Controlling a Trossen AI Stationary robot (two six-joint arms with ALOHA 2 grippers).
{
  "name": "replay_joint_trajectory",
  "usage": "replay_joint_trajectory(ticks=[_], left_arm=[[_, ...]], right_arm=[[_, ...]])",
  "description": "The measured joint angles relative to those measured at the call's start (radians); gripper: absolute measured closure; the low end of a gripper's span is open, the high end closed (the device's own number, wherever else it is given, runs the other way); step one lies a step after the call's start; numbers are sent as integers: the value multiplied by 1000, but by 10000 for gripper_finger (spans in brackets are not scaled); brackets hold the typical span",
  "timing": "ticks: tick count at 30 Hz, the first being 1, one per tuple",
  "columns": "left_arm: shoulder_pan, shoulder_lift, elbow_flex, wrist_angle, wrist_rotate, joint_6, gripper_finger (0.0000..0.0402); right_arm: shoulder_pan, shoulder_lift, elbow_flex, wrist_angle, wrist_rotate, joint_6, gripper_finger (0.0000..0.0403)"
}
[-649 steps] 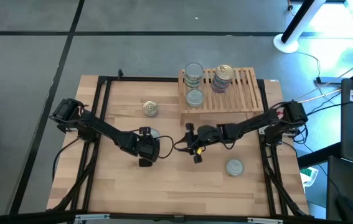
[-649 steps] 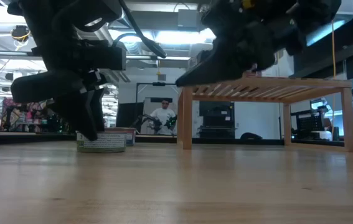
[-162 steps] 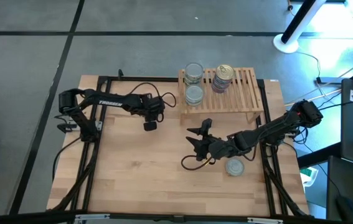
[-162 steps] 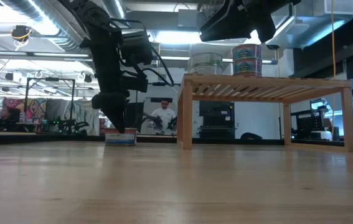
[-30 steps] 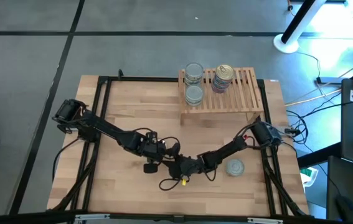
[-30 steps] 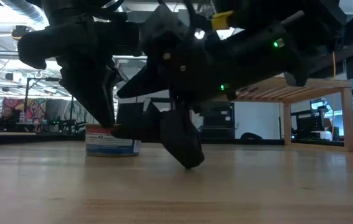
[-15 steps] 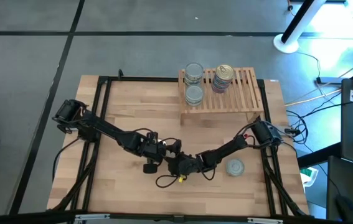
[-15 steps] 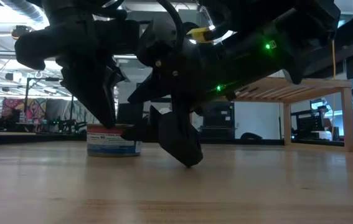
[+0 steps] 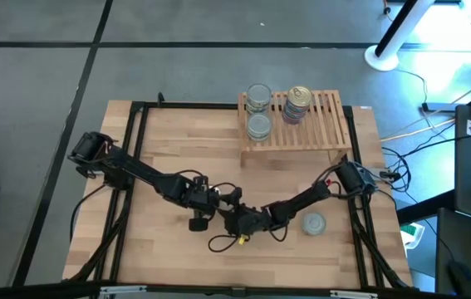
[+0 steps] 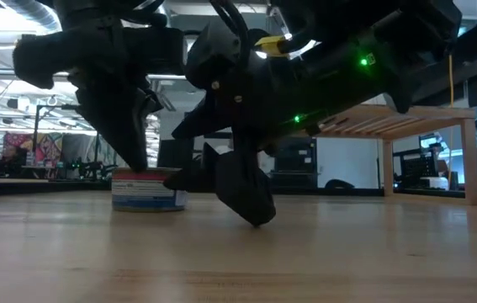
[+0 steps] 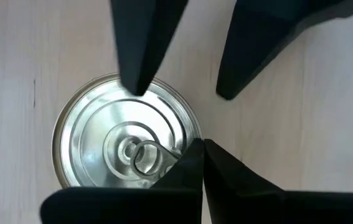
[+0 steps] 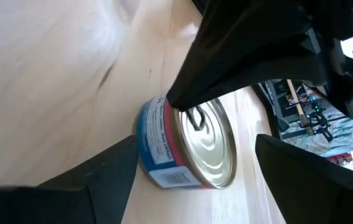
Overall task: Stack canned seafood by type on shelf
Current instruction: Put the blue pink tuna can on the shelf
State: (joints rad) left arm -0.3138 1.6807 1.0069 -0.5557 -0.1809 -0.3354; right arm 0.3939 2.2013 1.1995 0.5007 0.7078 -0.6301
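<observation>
Mid-table, well short of the slatted wooden shelf [image 9: 295,120], the left gripper [image 11: 202,152] has its fingers pinched together on the pull ring [image 11: 146,157] of a blue-and-red seafood tin [image 12: 182,149]; the right gripper [image 9: 233,201] waits spread wide beside it. Lifting could pop the lid or drop the tin.

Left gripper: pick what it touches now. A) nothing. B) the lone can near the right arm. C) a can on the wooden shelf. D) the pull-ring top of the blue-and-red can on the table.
D: the left gripper, jaws shut, presses its tips on the pull-ring lid of the blue-and-red can on the tabletop.
</observation>
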Motion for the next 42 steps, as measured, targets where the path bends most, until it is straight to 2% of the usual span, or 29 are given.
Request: replay_joint_trajectory(ticks=[23,29,42], left_arm=[[9,-44,3,16,-11,-14,401],[9,-44,49,15,-11,2,401],[9,-45,67,14,-11,-7,401]], right_arm=[[20,0,-1,6,16,-85,81],[20,0,-2,-2,17,-85,81],[20,1,-1,-29,75,-76,82]])
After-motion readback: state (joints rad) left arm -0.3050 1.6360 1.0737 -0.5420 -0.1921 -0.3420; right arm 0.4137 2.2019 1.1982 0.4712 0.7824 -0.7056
